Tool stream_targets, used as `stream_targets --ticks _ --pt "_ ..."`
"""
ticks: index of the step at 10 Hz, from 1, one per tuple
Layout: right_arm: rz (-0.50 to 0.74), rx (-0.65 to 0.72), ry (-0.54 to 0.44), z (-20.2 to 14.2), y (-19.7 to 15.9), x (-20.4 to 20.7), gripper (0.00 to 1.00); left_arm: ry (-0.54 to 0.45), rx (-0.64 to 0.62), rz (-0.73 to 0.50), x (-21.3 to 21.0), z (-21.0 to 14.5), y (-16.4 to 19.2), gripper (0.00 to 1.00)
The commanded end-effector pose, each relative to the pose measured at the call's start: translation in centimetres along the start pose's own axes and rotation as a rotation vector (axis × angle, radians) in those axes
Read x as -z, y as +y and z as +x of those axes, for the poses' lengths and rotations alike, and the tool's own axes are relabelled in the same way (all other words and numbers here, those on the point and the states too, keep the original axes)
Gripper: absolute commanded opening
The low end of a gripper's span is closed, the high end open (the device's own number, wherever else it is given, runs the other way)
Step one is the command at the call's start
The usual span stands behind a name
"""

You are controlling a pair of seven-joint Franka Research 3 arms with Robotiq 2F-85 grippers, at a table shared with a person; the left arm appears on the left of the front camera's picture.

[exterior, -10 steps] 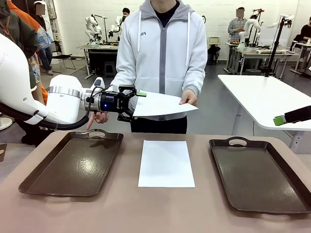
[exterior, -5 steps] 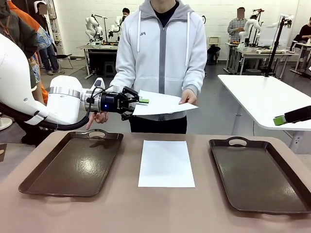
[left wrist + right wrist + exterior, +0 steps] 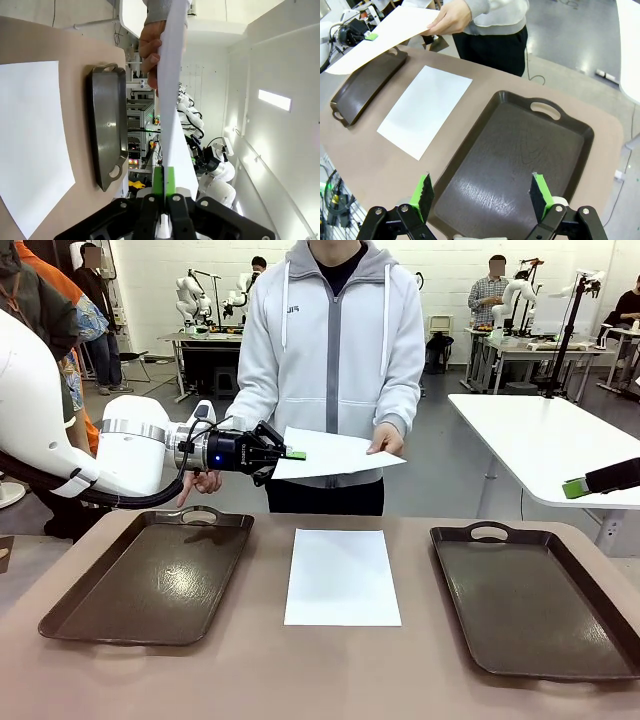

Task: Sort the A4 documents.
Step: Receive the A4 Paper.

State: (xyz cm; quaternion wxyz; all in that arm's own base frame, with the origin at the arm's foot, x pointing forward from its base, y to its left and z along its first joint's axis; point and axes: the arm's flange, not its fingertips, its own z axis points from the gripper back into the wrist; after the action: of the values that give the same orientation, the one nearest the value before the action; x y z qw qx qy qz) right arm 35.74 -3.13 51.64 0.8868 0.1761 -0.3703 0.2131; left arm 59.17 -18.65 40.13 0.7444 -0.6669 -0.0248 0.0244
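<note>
A person across the table holds out a white A4 sheet (image 3: 335,452) in one hand (image 3: 388,443). My left gripper (image 3: 297,455) is shut on the sheet's near left edge, above the table's far side. In the left wrist view the sheet (image 3: 172,100) runs edge-on out of my shut green pads (image 3: 164,182) up to the person's hand (image 3: 150,50). A second A4 sheet (image 3: 342,575) lies flat mid-table between the trays. My right gripper (image 3: 482,194) hangs open above the right tray (image 3: 512,155), holding nothing; its green pad (image 3: 574,487) shows at the right edge of the front view.
A dark brown tray (image 3: 150,580) with handles sits on the left of the table and another (image 3: 535,595) on the right, both bare. The person's other hand (image 3: 205,482) hangs near the left tray's far handle. A white table (image 3: 545,440) stands beyond on the right.
My left gripper's jaws have closed onto the edge of the sheet that the person holds out. The sheet is still at about the same height and tilt. My right arm has not moved.
</note>
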Motion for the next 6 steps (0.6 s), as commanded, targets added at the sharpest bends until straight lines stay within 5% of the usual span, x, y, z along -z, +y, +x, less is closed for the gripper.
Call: stream_targets --ticks 1,6 --pt "0.014 0.006 -0.004 -0.10 -0.13 0.22 1.00 -0.018 -0.015 -0.020 0.18 -0.33 -0.01 0.00" --pt "0.014 0.006 -0.004 -0.10 -0.13 0.22 1.00 -0.003 -0.006 -0.025 0.14 -0.25 -0.30 0.00"
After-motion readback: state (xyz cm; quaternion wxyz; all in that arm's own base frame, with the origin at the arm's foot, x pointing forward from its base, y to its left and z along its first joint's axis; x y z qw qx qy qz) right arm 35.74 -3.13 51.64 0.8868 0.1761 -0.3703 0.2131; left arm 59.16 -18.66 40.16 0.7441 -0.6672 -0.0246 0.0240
